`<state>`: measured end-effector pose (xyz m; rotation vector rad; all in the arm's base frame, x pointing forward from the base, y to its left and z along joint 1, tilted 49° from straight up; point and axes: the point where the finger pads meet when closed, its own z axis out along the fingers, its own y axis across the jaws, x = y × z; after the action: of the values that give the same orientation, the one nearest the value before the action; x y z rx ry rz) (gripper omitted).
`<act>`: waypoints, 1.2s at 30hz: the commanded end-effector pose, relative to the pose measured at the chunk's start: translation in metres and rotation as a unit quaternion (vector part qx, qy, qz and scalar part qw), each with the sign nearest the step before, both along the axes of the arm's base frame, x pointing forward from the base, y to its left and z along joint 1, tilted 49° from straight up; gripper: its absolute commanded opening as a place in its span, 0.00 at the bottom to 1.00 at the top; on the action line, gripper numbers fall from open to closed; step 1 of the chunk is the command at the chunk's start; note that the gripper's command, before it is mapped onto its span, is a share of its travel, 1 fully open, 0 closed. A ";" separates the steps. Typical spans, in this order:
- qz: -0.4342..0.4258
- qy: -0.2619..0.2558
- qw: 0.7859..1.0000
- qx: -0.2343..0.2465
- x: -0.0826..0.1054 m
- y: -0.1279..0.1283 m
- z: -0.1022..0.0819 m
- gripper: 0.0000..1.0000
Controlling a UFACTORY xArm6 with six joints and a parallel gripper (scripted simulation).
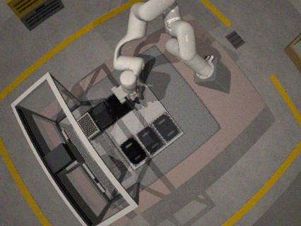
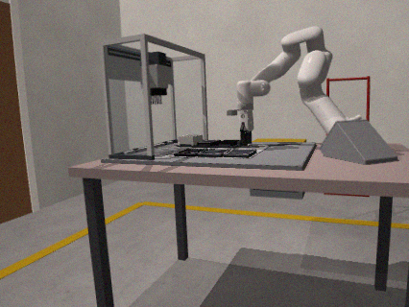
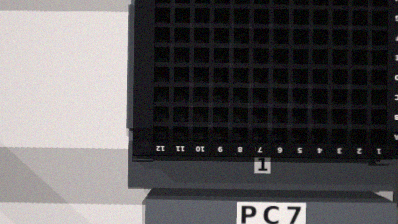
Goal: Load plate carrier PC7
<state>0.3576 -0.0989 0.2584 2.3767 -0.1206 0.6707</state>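
End effector wide, empty, over PC7 handle. 96-well plate on site 1. Straddle handle squarely, push carrier straight toward rails.

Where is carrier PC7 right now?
In the top view, PC7 lies partly on the apron and partly over the rails at the instrument frame, left of the nest row, its handle end under the pincer.
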 end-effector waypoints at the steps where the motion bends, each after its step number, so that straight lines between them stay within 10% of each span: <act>1: 0.001 -0.001 1.000 0.000 0.004 0.001 0.003 0.82; 36: 0.001 -0.001 1.000 0.000 0.030 0.003 0.018 0.82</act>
<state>0.3851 -0.0962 0.2741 2.3767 -0.1206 0.6708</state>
